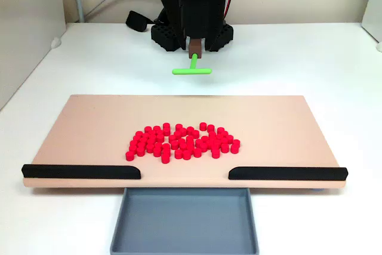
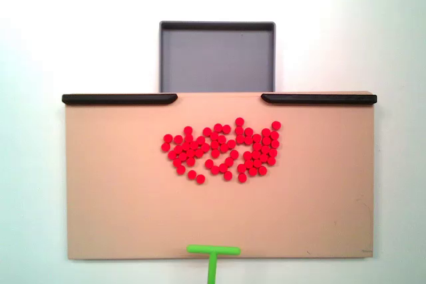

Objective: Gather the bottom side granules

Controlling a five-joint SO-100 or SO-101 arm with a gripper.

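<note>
Here, claw (image 1: 195, 52) clenched on green T-stick (image 1: 192, 70); granules (image 1: 182, 141) clustered mid-board (image 1: 89, 123).

A white table (image 1: 334, 70) carries a tan board (image 1: 89, 123) and, touching the board's near edge in a fixed view, a grey tray (image 1: 185, 219) (open side toward the gap between two black rails (image 1: 80, 172)); the arm's black base (image 1: 173, 34) sits behind.

My granules (image 1: 182, 141) look like smooth, matt red plastic. The board (image 1: 89, 129) seems matt, wood-like and tan, its rails (image 1: 80, 171) matt black. At 6 o'clock, the tray (image 1: 185, 222) looks smooth grey plastic.
</note>
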